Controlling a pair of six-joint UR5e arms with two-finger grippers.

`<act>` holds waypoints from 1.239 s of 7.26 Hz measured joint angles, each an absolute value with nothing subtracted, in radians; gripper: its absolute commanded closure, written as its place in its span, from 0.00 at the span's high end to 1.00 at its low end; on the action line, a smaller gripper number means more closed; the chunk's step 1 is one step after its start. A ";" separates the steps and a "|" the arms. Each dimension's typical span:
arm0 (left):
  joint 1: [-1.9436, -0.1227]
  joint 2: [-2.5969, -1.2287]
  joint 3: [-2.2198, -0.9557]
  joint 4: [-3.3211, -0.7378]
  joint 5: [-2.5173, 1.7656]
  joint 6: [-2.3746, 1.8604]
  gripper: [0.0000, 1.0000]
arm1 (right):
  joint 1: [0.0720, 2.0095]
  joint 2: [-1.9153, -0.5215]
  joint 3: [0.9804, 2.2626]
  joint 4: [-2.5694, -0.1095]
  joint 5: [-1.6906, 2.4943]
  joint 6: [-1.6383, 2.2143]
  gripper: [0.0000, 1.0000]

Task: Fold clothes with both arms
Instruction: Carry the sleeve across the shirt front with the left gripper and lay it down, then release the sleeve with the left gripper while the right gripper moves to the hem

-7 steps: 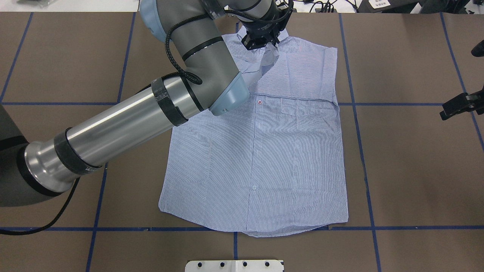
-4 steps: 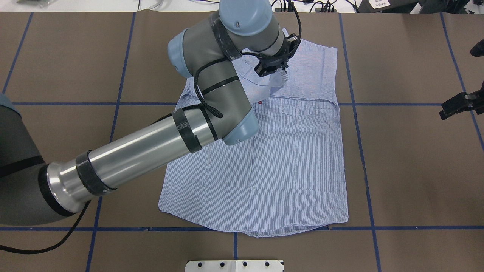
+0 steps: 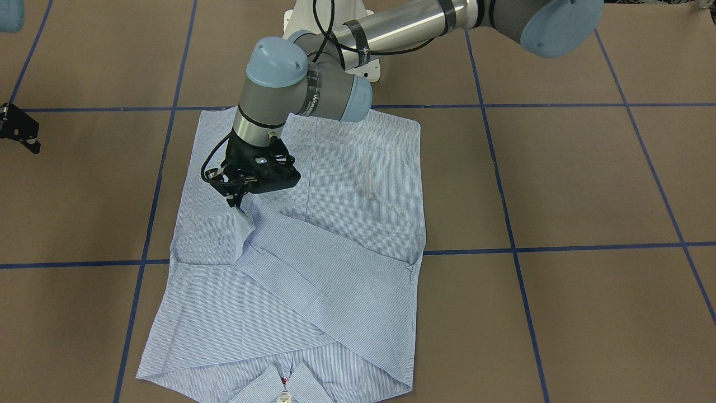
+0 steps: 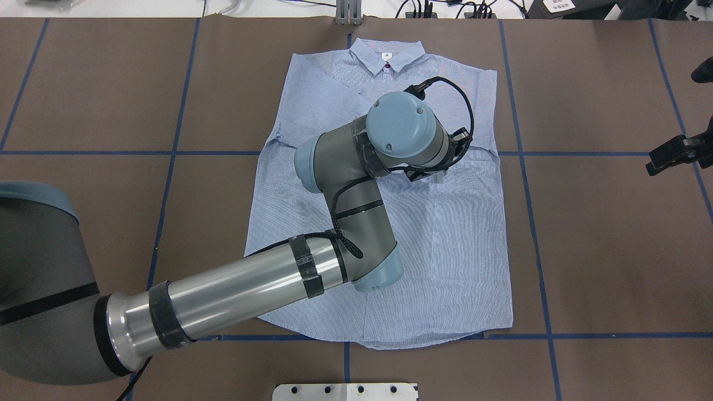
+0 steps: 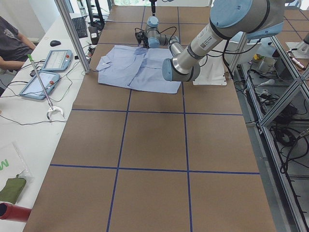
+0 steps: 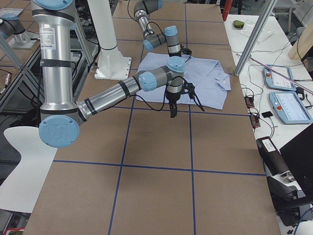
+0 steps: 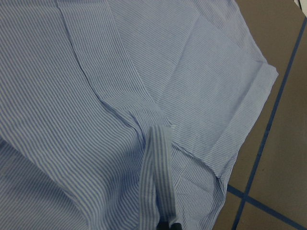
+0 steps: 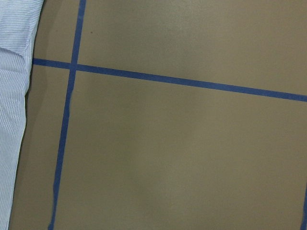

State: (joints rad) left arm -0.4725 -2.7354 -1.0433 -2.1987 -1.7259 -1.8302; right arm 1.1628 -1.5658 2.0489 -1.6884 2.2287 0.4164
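Sleeve [image 3: 313,263] end is pinched in your left gripper [image 3: 239,202], fingers closed narrow on it, over the shirt [image 4: 445,250] lying flat mid-table. The sleeve's long axis runs diagonally toward the front view's lower right. The right gripper [image 4: 674,153] hangs well apart at the overhead's right edge, fingers wide open. Bare table [image 4: 601,250] lies between.

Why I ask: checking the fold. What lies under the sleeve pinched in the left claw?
The sleeve held by the left claw lies diagonally across the shirt front. Striped front fabric shows around it. The part of the front beneath it is covered.
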 measured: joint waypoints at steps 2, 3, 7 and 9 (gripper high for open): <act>-0.465 -2.733 -1.077 -2.237 -1.717 -1.810 1.00 | 1.163 -1.562 2.044 -1.689 2.234 0.416 1.00; -0.465 -2.731 -1.097 -2.238 -1.717 -1.806 1.00 | 1.162 -1.559 2.041 -1.688 2.246 0.416 1.00; -0.497 -2.556 -1.335 -2.087 -1.726 -1.690 1.00 | 1.094 -1.529 2.040 -1.547 2.267 0.662 1.00; -0.541 -2.372 -1.578 -1.977 -1.762 -1.575 1.00 | 0.948 -1.553 2.030 -1.304 2.221 0.960 1.00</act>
